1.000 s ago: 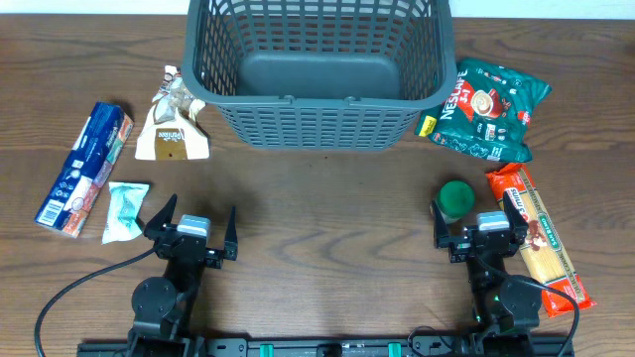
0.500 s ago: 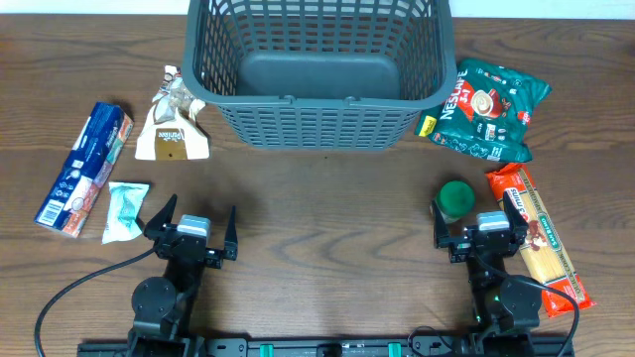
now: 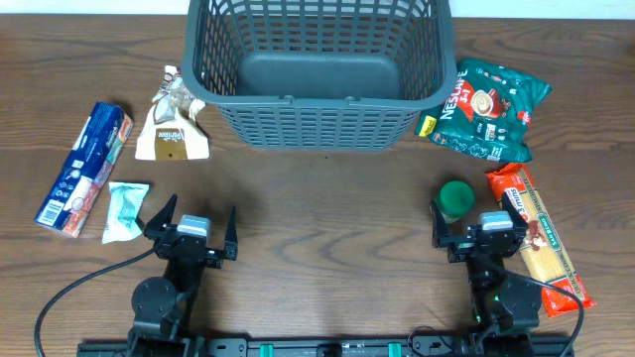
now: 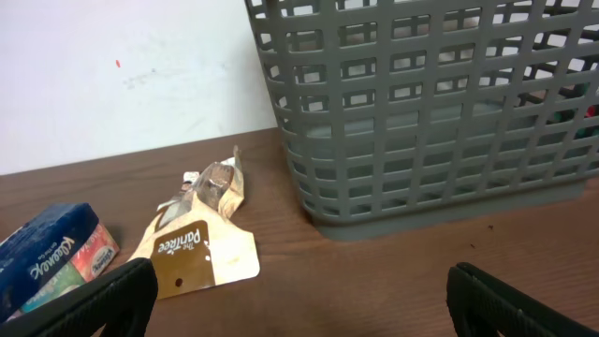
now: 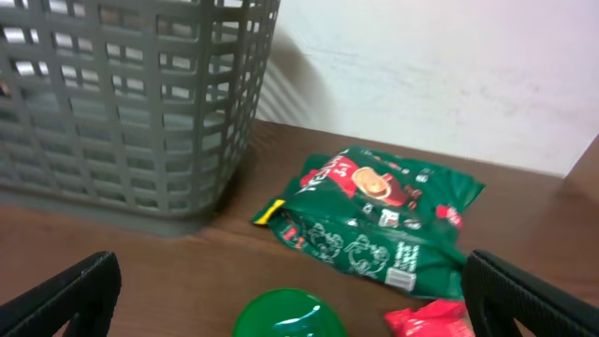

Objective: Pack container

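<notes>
**Overhead: container empty at the far edge, both pincers spread and holding nothing**

The container [image 3: 317,127] sits at the far middle of the wooden surface [image 3: 327,228], its solid floor bare. It looks stiff and light for its bulk, moulded plastic that would probably slide if nudged. The thick rim seems the surest place to take hold, though the lattice slots would also give purchase. For packing it likely need not move at all.

The left pincer [image 3: 198,211] rests near the front edge with its fingers [image 4: 94,300] wide apart, touching nothing. A pale sachet [image 3: 126,210] lies just beside it. The right pincer [image 3: 478,216] is equally wide. A green round object [image 3: 456,198] sits just ahead of its fingers, not gripped, and whether it touches one finger is unclear.
</notes>
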Controlling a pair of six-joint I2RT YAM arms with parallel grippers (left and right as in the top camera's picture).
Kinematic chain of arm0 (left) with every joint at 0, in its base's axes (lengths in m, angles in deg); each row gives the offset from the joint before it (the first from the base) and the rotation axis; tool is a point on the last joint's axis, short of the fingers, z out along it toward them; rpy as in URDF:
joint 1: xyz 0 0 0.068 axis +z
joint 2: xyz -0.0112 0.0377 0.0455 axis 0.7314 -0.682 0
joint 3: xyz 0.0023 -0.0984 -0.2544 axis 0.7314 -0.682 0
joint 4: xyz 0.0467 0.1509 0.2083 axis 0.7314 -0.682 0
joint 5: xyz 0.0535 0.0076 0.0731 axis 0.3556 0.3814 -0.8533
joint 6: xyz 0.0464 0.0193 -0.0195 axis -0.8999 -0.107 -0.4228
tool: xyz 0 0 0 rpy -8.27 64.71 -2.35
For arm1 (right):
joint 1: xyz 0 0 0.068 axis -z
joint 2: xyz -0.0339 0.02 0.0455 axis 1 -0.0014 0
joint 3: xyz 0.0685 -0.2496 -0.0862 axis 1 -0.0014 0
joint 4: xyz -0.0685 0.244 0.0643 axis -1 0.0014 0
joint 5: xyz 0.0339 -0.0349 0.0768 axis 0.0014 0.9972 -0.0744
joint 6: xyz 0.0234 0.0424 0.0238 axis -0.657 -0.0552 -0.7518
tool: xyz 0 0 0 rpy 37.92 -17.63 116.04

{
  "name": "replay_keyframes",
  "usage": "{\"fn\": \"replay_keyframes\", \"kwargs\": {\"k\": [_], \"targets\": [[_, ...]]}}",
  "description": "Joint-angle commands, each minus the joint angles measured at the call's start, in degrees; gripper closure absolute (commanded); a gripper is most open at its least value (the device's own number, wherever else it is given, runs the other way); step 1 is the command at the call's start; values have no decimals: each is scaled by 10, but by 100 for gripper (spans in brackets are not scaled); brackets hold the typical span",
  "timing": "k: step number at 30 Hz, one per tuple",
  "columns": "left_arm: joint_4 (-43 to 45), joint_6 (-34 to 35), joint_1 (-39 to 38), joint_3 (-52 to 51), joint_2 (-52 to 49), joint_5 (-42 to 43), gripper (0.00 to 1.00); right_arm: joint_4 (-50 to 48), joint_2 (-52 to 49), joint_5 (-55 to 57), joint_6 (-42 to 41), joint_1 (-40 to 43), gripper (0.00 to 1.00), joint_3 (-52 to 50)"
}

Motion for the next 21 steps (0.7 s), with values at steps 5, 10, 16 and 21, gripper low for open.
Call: {"fn": "replay_keyframes", "kwargs": {"k": [5, 10, 16, 21], "targets": [[-21, 0, -2, -7, 3, 23, 1, 2, 3, -6, -139, 3, 1, -1], [-12, 27, -1, -7, 3, 21, 2, -28, 3, -14, -205, 3, 1, 0], [15, 174, -1, 29, -2, 20, 1, -52, -11, -21, -215, 3, 1, 39], [-9, 181, -1, 110, -64, -8, 1, -32, -93, -21, -212, 8, 1, 126]]}}
